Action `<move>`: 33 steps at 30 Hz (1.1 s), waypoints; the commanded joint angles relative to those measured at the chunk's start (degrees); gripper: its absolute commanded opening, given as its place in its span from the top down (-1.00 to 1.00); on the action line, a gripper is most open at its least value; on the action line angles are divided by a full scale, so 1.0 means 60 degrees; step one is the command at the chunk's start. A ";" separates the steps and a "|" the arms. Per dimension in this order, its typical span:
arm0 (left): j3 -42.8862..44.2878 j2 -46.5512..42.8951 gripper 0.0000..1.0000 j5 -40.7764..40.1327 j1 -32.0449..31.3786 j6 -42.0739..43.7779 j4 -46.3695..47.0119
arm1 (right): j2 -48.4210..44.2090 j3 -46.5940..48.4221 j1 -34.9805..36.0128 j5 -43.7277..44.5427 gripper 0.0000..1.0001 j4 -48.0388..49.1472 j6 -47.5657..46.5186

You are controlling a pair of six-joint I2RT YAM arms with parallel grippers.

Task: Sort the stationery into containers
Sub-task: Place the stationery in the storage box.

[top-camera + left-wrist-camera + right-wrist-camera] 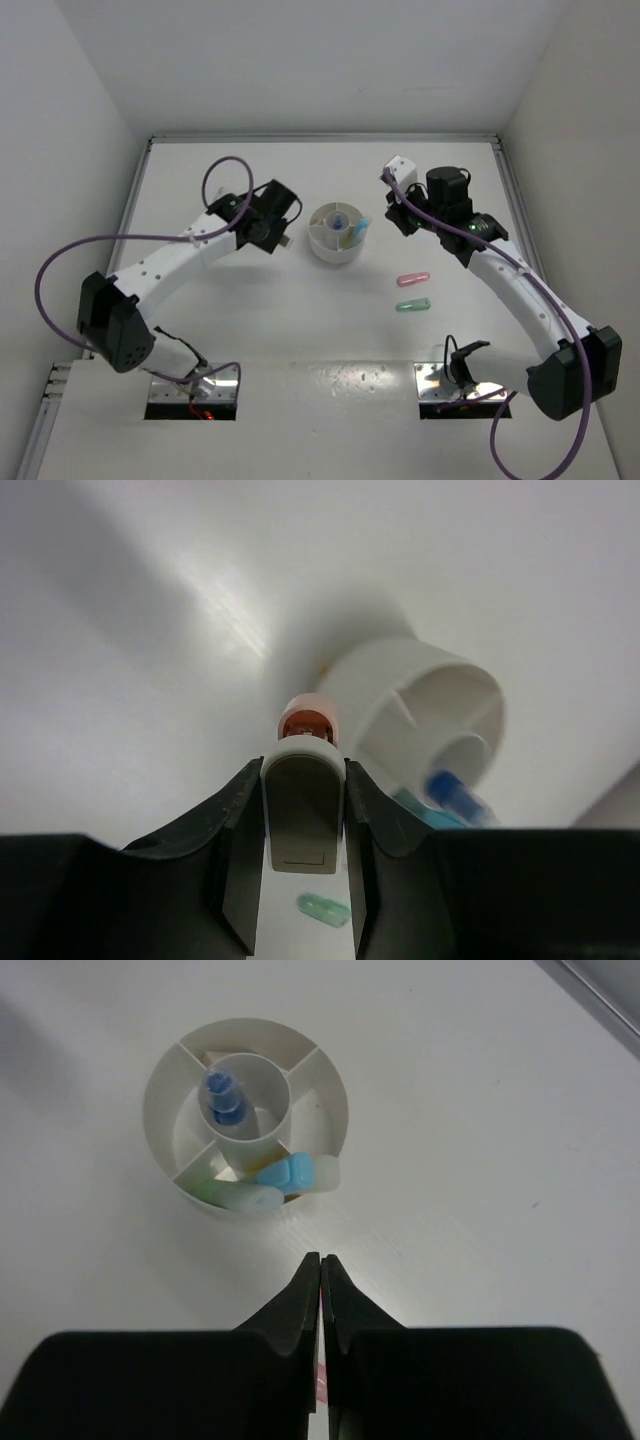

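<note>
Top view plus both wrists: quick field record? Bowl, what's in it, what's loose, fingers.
container: round white bowl, divided, mid-table
in bowl: blue pen in the centre cup; light blue markers in the outer ring, ends over the rim
loose: pink marker and green marker on the table, right of the bowl
left fingers: closed on a greyish piece, kind unclear, beside the bowl
right fingers: shut, nothing clearly held, aimed at the bowl

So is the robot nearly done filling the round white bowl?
Partly. Done: a blue-clear pen stands in the middle cup of the round white divided bowl, and pastel markers lie in one outer compartment. In hand: the left gripper is shut on a grey-tan piece, probably an eraser, beside the bowl. Remaining: a pink marker and a green marker on the white table. The right gripper is shut.
</note>
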 commanded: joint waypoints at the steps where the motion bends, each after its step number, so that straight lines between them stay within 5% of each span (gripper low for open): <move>1: 0.1631 0.1165 1.00 0.0034 -0.0516 0.0575 0.0216 | -0.0471 -0.0287 -0.0060 0.0917 1.00 0.0617 -0.0102; 10: 0.3922 0.3704 1.00 0.0180 -0.1133 0.0780 0.0216 | -0.0780 -0.0742 -0.0060 0.1667 1.00 0.0939 -0.0190; 33: 0.4480 0.4804 1.00 0.0166 -0.1221 0.1073 0.0216 | -0.0868 -0.0742 -0.0148 0.1579 1.00 0.0939 -0.0190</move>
